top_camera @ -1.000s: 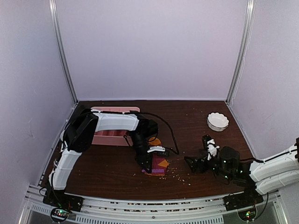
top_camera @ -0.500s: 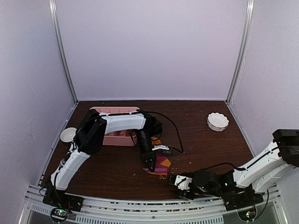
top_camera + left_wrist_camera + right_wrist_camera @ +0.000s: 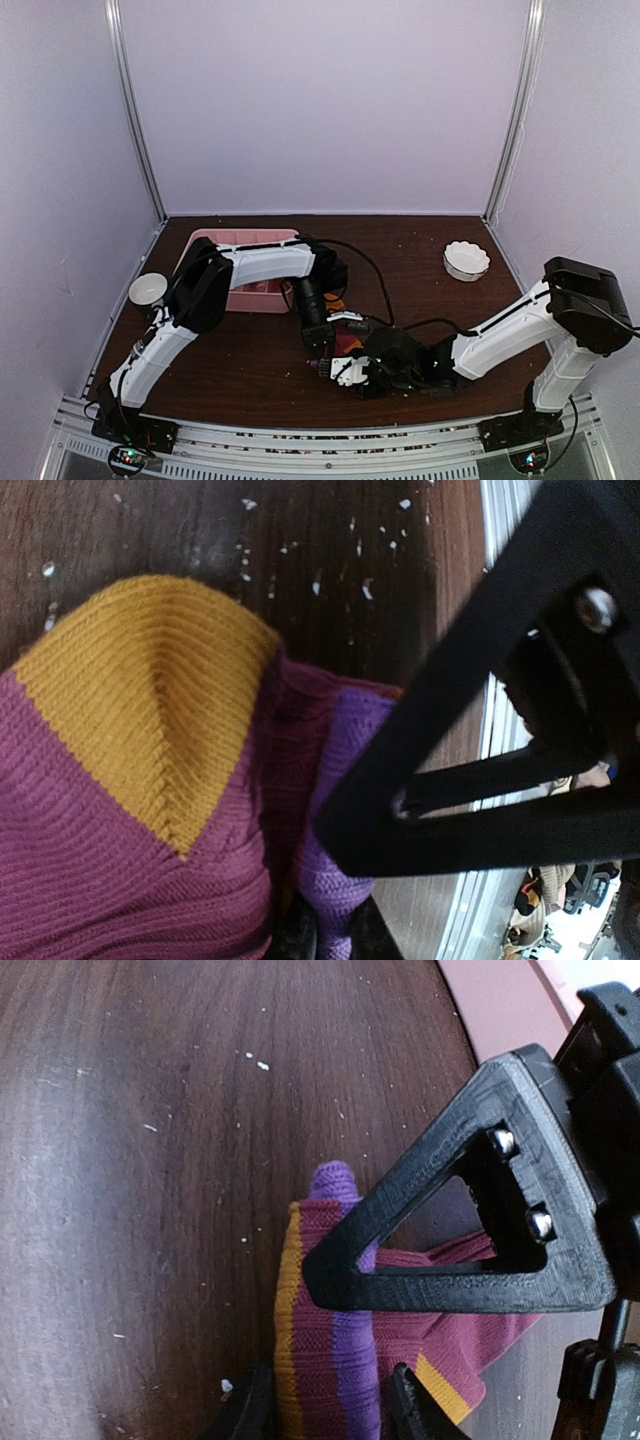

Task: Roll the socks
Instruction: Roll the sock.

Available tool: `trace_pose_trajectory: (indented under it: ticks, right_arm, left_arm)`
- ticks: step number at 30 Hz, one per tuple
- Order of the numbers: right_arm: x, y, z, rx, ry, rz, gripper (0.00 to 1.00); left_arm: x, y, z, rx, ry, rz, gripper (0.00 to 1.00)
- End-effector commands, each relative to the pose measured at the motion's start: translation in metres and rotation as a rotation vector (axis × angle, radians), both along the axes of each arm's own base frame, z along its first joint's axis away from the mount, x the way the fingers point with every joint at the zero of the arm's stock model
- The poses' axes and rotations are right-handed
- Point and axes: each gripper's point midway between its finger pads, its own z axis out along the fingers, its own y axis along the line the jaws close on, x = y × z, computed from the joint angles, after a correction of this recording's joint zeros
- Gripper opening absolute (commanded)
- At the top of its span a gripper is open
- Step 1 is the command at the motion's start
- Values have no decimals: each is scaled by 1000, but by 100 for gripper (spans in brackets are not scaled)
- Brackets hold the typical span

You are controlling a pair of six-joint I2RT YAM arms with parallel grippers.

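Socks (image 3: 325,1360) lie pinched in the left jaws, right jaws part-spread astride one striped end.

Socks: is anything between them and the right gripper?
Nothing visible stands between them. The socks lie right between the fingers of the right gripper. The left gripper pinches the same socks just beyond, and one of its fingers crosses close above them, so the two grippers could bump.

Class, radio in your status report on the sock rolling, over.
Left gripper shut on socks. Right gripper around them, grip unclear. Both grippers crowd one spot; tray behind, apart.
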Motion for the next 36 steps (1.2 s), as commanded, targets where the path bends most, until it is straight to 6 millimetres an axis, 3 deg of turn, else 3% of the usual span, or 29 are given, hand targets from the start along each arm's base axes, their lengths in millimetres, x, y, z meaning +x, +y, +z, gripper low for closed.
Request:
trace_pose_trajectory:
  ticks: [1,4,7,10,13,14,20,25,26,27,33,36]
  right_arm:
    - [-1,-5,-17,-75,46,48,37]
    - [-2,-9,-24,-87,94,46,26]
    - [-3,-13,-30,-82,136,27,8]
    - [-2,-17,-37,-73,194,-18,0]
    - [-1,-23,-45,-62,289,-81,0]
    - [-4,-24,-47,-42,352,-103,0]
    - [-20,-35,-57,96,727,-204,0]
    - [-23,-48,-66,149,882,-296,0]
    - [-23,-52,-69,148,904,-319,0]
    - [-22,-55,-73,146,923,-346,0]
    - [-14,-73,-93,137,1048,-494,0]
    - [-15,-77,-101,121,1100,-525,0]
  left_arm:
    - [-1,10,-35,35,-18,-55,14]
    - [-1,13,-33,32,-16,-64,17]
    - [3,11,-28,2,-32,-60,27]
    - [9,6,-16,-61,-85,-63,47]
    - [20,0,4,-151,-203,-67,73]
    - [23,-1,11,-182,-248,-70,76]
    - [38,1,40,-321,-491,-86,78]
    - [36,1,56,-439,-613,-80,79]
    - [35,1,54,-432,-619,-89,94]
    - [34,2,51,-415,-621,-97,97]
    - [21,-4,52,-444,-659,-130,98]
    - [16,-8,54,-481,-664,-125,85]
